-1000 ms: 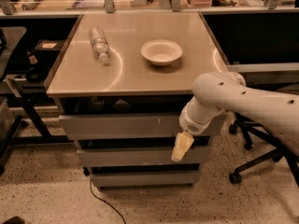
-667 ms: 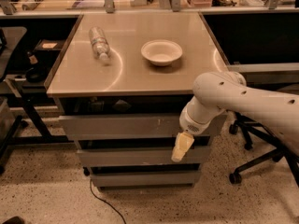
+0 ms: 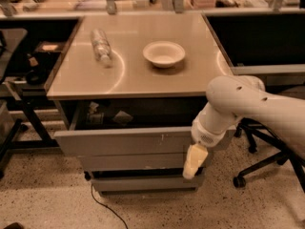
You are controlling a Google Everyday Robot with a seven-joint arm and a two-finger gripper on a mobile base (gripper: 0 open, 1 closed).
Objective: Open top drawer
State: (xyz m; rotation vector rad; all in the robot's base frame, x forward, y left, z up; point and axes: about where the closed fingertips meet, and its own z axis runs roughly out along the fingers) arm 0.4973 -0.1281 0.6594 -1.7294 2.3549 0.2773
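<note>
Your wide grey metal top drawer (image 3: 128, 142) sits partway out under the tan tabletop (image 3: 143, 82). The pale two-finger gripper (image 3: 195, 162) hangs at its right end, and I can't tell its grip. If you pull off-centre, the drawer could skew and jam, or the gripper could slip off.
</note>
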